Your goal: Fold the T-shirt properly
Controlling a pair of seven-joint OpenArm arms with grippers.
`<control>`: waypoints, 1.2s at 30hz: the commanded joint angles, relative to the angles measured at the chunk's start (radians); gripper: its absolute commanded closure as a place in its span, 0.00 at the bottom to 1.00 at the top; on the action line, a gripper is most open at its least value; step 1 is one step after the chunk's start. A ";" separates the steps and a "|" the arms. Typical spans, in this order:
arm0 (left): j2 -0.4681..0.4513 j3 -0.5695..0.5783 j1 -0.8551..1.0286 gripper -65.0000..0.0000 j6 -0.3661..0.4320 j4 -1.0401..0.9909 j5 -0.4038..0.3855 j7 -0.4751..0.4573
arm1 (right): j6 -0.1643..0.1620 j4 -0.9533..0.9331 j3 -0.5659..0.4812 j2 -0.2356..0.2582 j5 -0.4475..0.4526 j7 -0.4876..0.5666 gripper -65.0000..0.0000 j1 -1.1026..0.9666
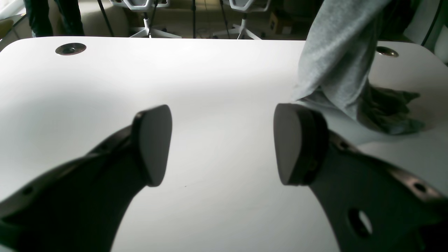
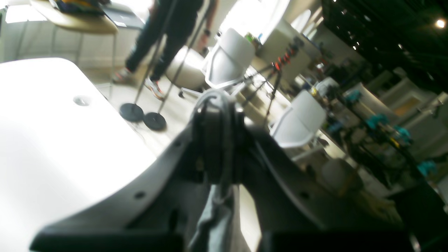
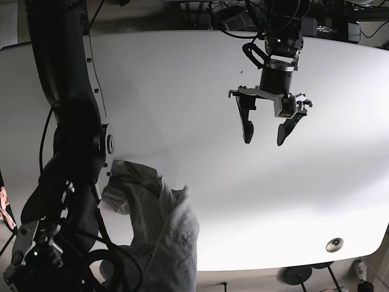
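Base view shows your T-shirt (image 3: 161, 231) unfolded, bunched lower left, right gripper (image 2: 217, 140) clamped on it, left gripper (image 3: 265, 131) jaws apart.

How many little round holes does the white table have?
2 that I can see: one hole near the far left corner, one far right, partly behind the hanging T-shirt. More may be hidden.

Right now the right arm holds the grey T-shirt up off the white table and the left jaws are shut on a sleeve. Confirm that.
Wrong in one respect: the left gripper is open and empty, as the left wrist view shows. The right gripper does hold the grey T-shirt above the white table.
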 commanded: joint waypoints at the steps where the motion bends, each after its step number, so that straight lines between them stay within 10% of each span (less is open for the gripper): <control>1: 0.005 -0.001 -0.007 0.35 -0.002 0.023 -0.004 -0.028 | -0.004 -0.066 0.010 -0.035 0.010 0.042 0.97 0.078; 10: -0.001 -0.055 -0.035 0.35 -0.002 0.022 -0.006 -0.028 | -0.010 -0.178 0.005 -0.162 0.004 0.106 0.97 0.078; 36: 0.215 0.077 -0.506 0.34 -0.074 -0.805 -0.003 -0.028 | -0.012 -0.180 -0.049 -0.162 0.002 0.137 0.97 0.078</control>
